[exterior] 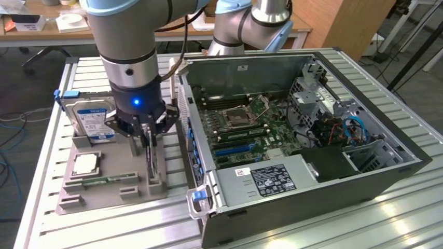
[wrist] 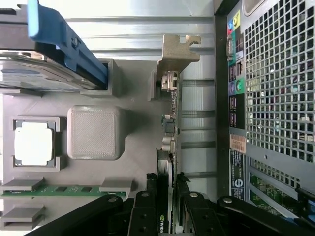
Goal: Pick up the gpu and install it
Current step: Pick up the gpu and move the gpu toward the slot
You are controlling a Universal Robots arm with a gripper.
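Here the claw (exterior: 147,147) pinches the gpu (exterior: 152,167) (upright in its holder (exterior: 90,193)), card reaching toward six o'clock.

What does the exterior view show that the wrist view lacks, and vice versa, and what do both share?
Exterior view: the motherboard and blue cables inside the open case. Wrist view: the case's coloured rear ports and vent grille. Both: the claw at the gpu, standing in the grey tray beside hard drive, processor and memory stick.

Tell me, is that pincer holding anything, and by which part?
The pincer grips the gpu by its upper edge, away from the bracket; the card stands in its grey tray.
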